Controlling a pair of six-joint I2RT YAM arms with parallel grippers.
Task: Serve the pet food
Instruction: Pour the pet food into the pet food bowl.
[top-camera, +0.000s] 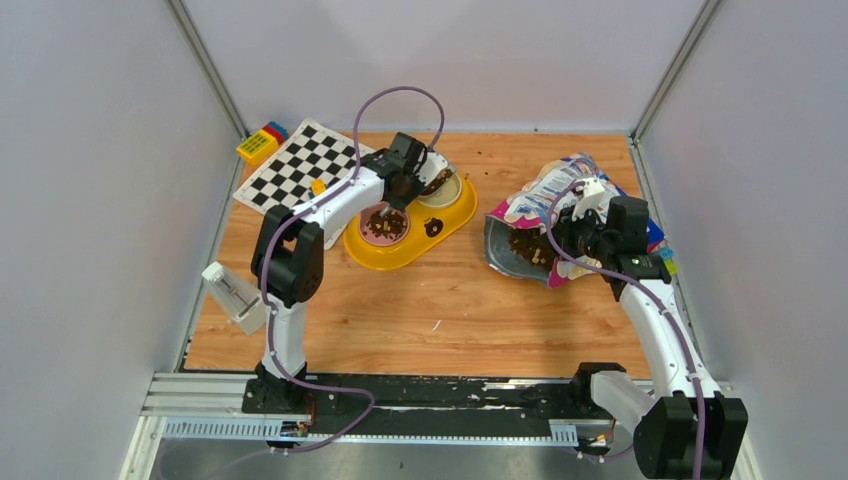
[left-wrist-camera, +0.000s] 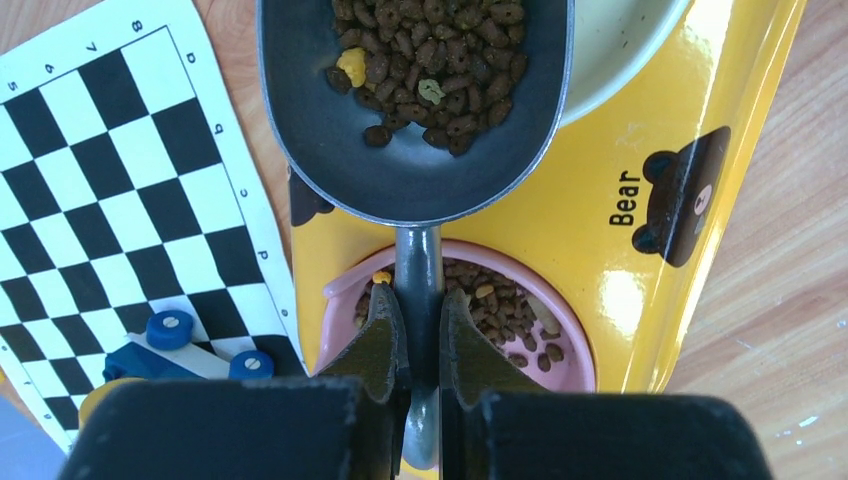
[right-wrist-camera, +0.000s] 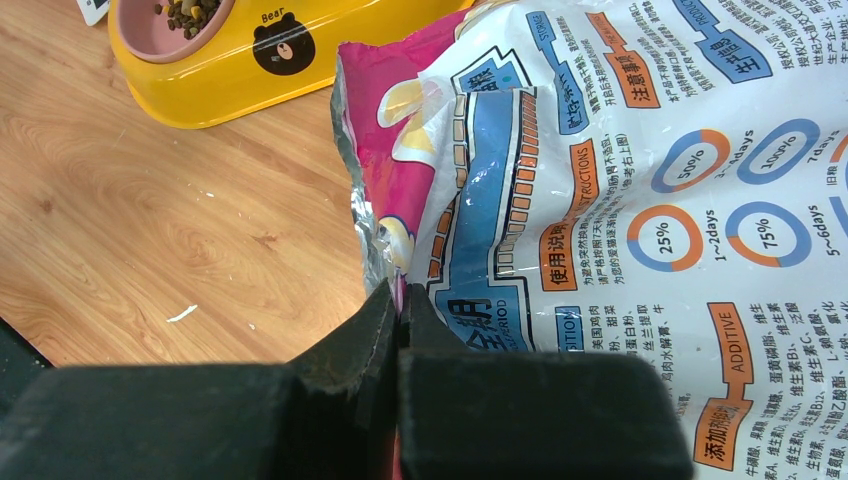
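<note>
Partly filled scoop (left-wrist-camera: 400, 160), pet food (left-wrist-camera: 440, 60), feeder (left-wrist-camera: 560, 230) beneath

The right gripper (right-wrist-camera: 400, 308) pinches the food bag (right-wrist-camera: 620, 200) by its edge; far left, kibble (right-wrist-camera: 188, 12) lies in the yellow feeder (right-wrist-camera: 210, 88).

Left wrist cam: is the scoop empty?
No, the scoop held by the left gripper carries a pile of kibble.

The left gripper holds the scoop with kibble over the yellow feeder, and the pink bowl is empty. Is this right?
No. The pink bowl is not empty: it holds kibble, as the left wrist view shows. The left gripper does hold the scoop with kibble over the yellow feeder.
</note>
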